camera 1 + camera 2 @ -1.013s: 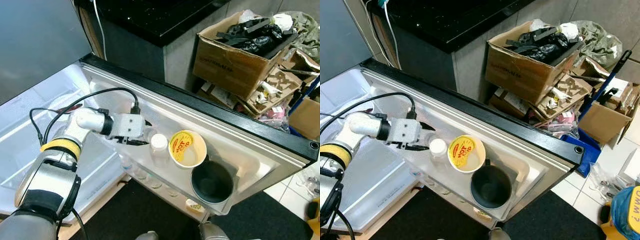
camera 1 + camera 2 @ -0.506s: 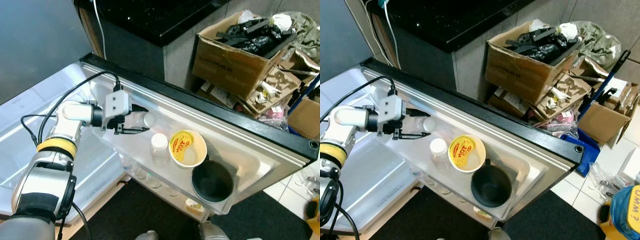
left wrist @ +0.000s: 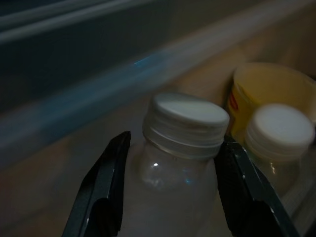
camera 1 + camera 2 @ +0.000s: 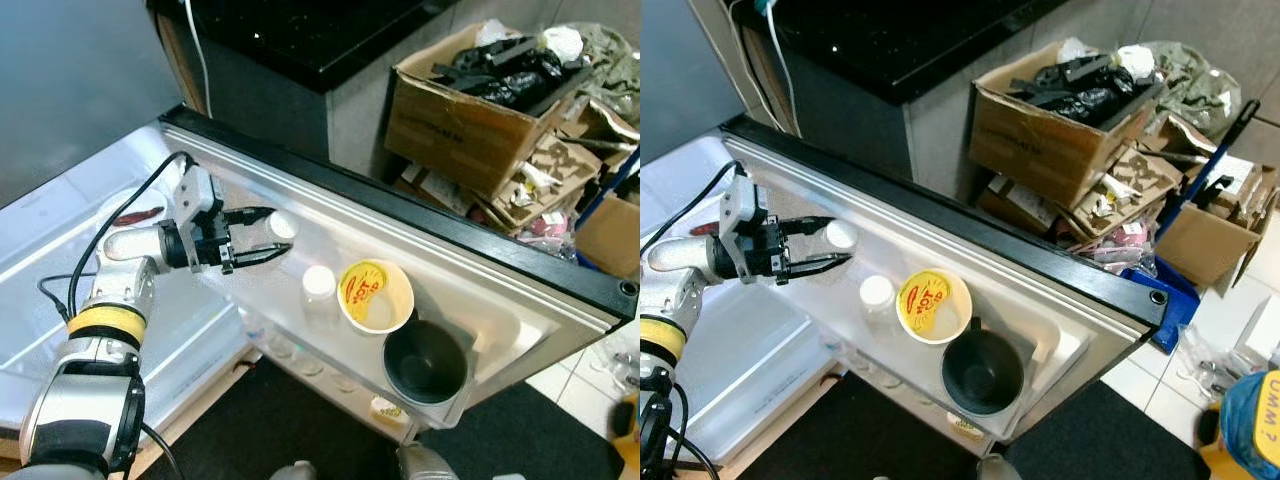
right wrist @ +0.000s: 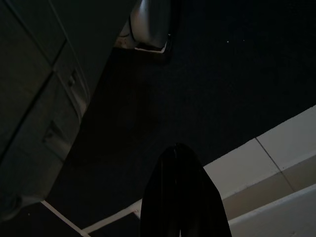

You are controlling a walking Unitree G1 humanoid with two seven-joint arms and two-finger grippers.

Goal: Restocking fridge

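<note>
**Bottles going into the fridge door shelf**

Where the open fridge door lies below the camera, the left gripper (image 4: 262,232) sits with its fingers closed either side of a clear plastic bottle (image 3: 180,148) with a ribbed white cap, holding it. Rightwards stand a second white-capped bottle (image 4: 318,287), a yellow paper cup (image 4: 375,297) and a round black pot (image 4: 425,364). Judging by this, the bottle is still held; next comes setting it down and letting go. The right gripper (image 5: 183,197) hangs idle, its fingers closed.

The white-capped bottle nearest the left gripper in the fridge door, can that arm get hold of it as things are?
It already has. The left gripper is closed, its fingers grip the bottle below the cap, with nothing else between them.
</note>
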